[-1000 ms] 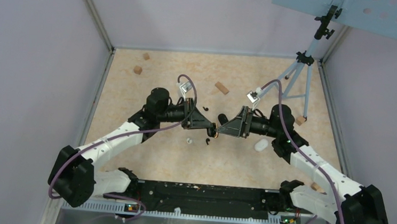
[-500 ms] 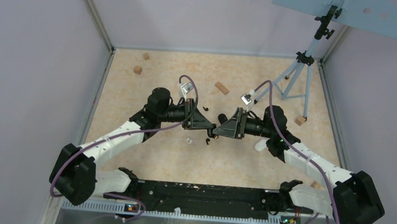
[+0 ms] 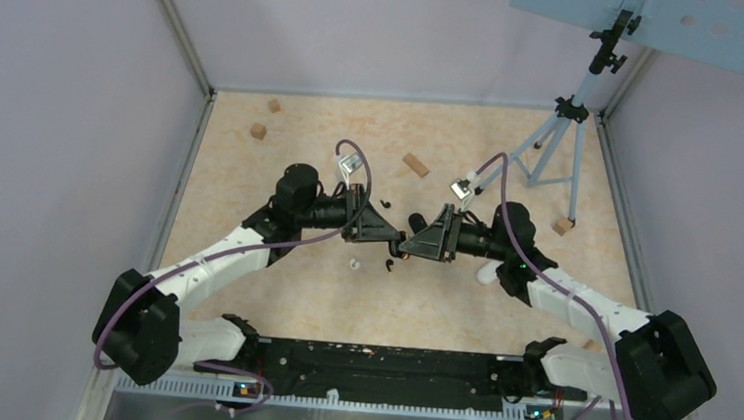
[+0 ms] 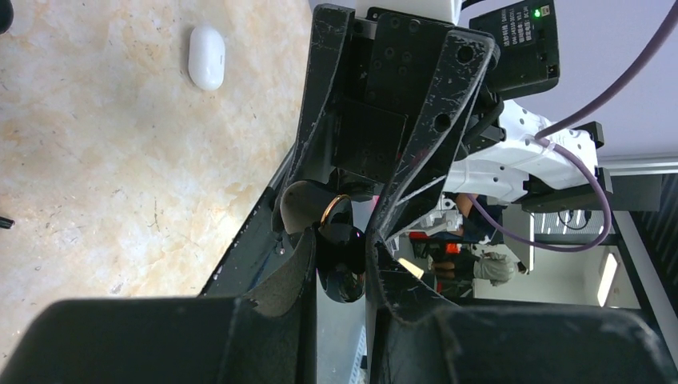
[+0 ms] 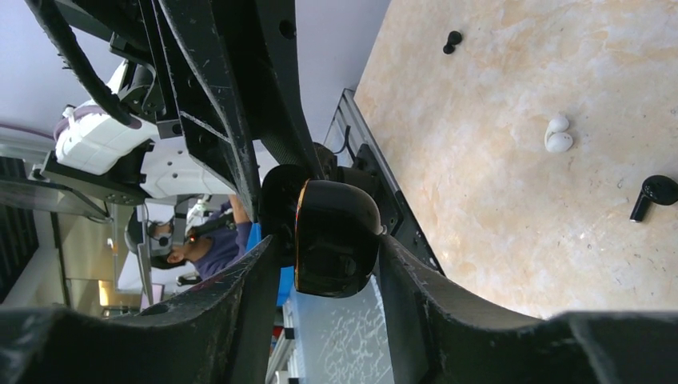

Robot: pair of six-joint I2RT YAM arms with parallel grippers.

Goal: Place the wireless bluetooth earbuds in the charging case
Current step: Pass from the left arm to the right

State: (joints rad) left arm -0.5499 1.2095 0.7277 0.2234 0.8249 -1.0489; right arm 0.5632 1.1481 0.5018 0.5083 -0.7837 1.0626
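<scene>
Black case, nearly hidden from above between the tip-to-tip grippers; its interior is unseen. Left gripper clamps it; right gripper flanks it closely, contact unclear. On the table, nearward of the case: white bud, black bud. White case lies apart, rightward.

The only lettering in view is a small label of white print on a black box, at the top right of the left wrist view, just beside a green light. Its lines are too small and blurred to read. No other text, brand, number or sign can be read in any view.
</scene>
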